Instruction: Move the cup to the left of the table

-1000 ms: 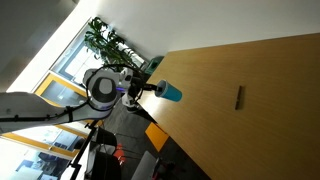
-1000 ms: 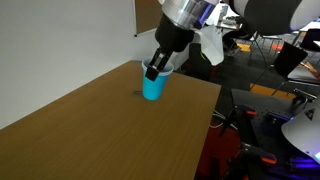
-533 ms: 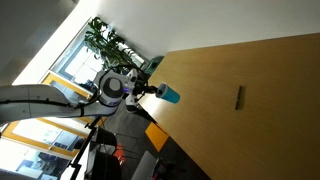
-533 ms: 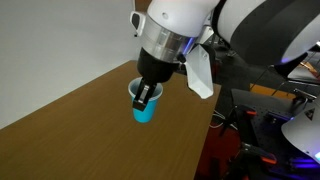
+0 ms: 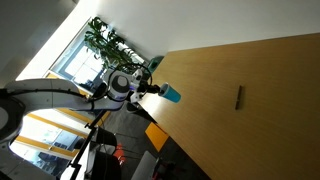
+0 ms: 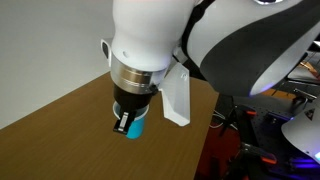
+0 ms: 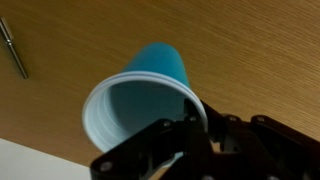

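The turquoise cup (image 7: pixel 150 95) with a pale rim is pinched by its rim in my gripper (image 7: pixel 190 135); one finger is inside the cup and one outside. In both exterior views the cup (image 5: pixel 172 94) (image 6: pixel 135 125) is held above the light-brown wooden table (image 5: pixel 250 110) near one edge, with the gripper (image 5: pixel 152 90) (image 6: pixel 127 122) on it. In an exterior view the wrist hides most of the cup.
A thin dark stick-like object (image 5: pixel 238 97) lies on the table further in, also in the wrist view (image 7: pixel 14 46). A potted plant (image 5: pixel 108 42) stands by the window beyond the table's edge. Equipment and cables (image 6: pixel 270 130) crowd the floor beside the table (image 6: pixel 60 140).
The arm has carried the cup along the table's edge, closer to one exterior camera. The gripper has stayed shut on the cup's rim.
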Robot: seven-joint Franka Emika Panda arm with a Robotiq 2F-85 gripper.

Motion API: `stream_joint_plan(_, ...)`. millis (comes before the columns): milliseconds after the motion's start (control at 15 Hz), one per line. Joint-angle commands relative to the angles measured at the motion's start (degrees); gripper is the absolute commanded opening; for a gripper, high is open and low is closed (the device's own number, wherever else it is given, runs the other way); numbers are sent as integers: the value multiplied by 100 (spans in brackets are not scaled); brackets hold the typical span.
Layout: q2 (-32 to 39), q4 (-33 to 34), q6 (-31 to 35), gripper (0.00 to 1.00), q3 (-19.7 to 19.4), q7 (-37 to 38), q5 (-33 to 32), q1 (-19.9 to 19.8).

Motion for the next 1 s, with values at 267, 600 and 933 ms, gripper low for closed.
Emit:
stream_joint_plan(267, 584, 513, -100, 2, 603, -1910, 984, -507)
stream_joint_plan(600, 689, 540, -108, 2, 502, -2264, 885, -519)
stream_joint_plan(933, 753, 596, -94, 2, 508, -2428, 929, -596)
